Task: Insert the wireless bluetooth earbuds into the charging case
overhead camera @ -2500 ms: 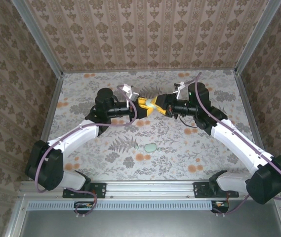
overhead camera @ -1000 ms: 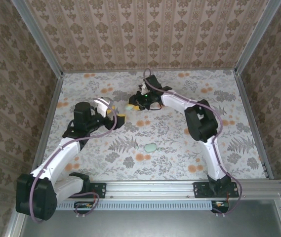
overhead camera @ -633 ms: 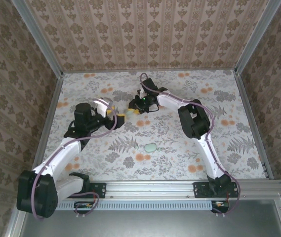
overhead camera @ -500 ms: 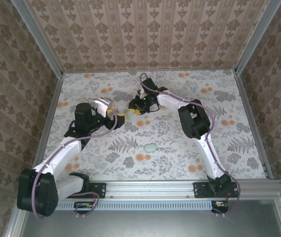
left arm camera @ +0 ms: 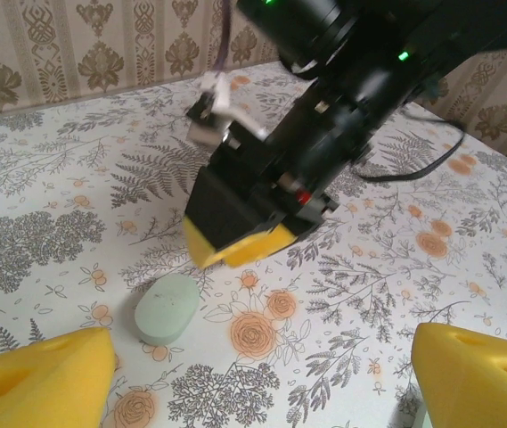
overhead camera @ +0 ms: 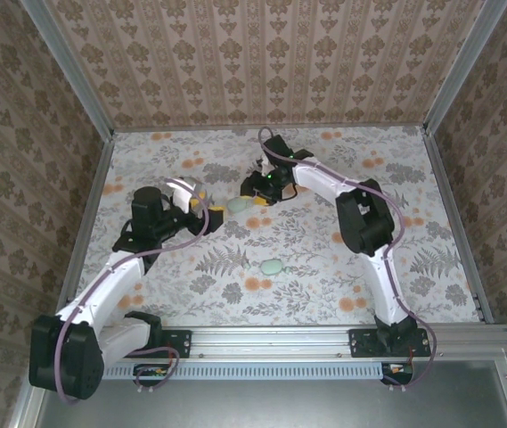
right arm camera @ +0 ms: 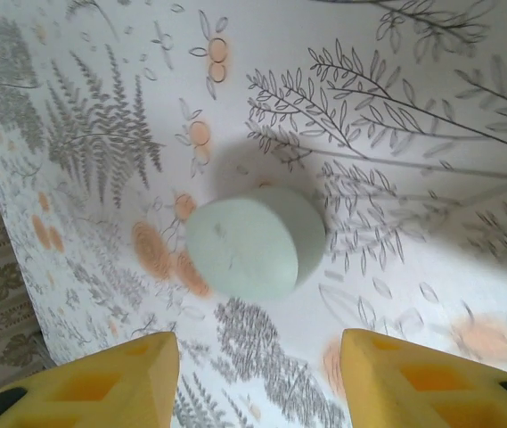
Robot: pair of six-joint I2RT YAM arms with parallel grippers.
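Charging case (right arm camera: 255,242), a pale green oval, lies flat on the desk (overhead camera: 315,285), free of both claws. The right claw (right arm camera: 255,346), pads parted and empty, is nearer. The case sits at its 12 o'clock, long axis 9-to-3 across the gap, its ends alike. The left claw (left arm camera: 262,346) gapes wide and empty, the case toward its 10 o'clock.

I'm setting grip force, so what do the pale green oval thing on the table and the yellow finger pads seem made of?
The pale green oval thing looks like hard moulded plastic, matte to satin: smooth rounded edge, even colour, no sharp glints. The yellow finger pads look like soft foam or rubber, dull finish: slightly grainy faces with moulded hollows; which, I cannot tell.
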